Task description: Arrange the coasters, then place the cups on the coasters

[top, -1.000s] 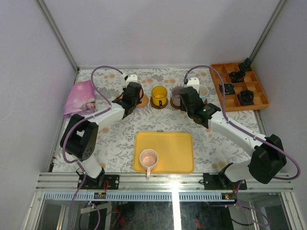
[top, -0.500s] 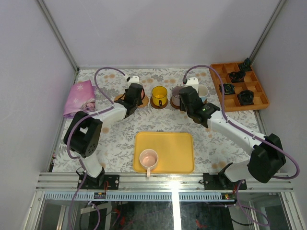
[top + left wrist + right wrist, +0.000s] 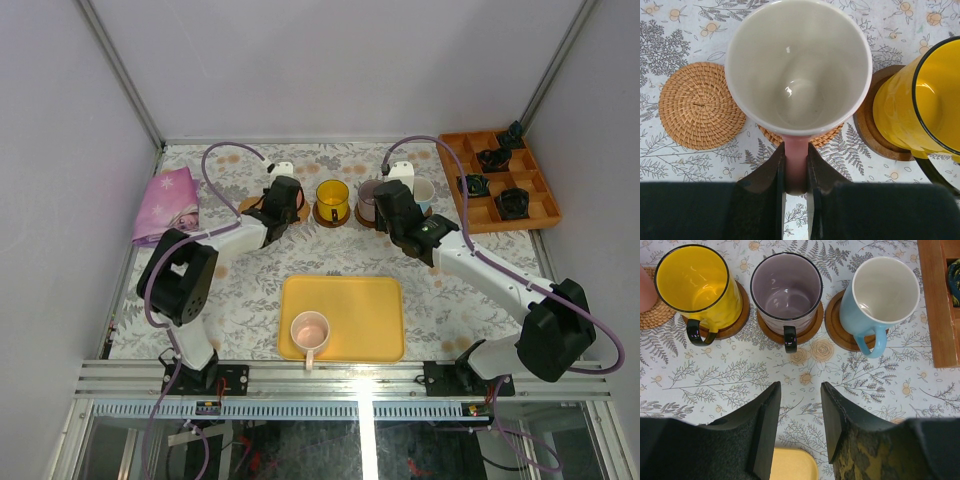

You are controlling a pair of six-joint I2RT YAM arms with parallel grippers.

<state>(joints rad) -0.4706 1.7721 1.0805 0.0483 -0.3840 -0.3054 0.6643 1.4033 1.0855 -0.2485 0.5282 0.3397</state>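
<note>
1. Left gripper is nearly closed, pinching the handle of a pink cup.
2. That cup sits over a tan coaster; I cannot tell whether it touches.
3. Step in hand: seating this cup. Next, lower it squarely, then let go.
4. Right gripper is half open and empty, just short of the purple cup.
5. A second pink cup sits on the tray.

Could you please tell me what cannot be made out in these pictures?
1. Left wrist view: the pink cup hides most of the woven coaster below it, so whether they touch is unclear.
2. Right wrist view: the left edge cuts that cup off.
3. Top view: the dark items in the orange tray are too small to identify.
</note>
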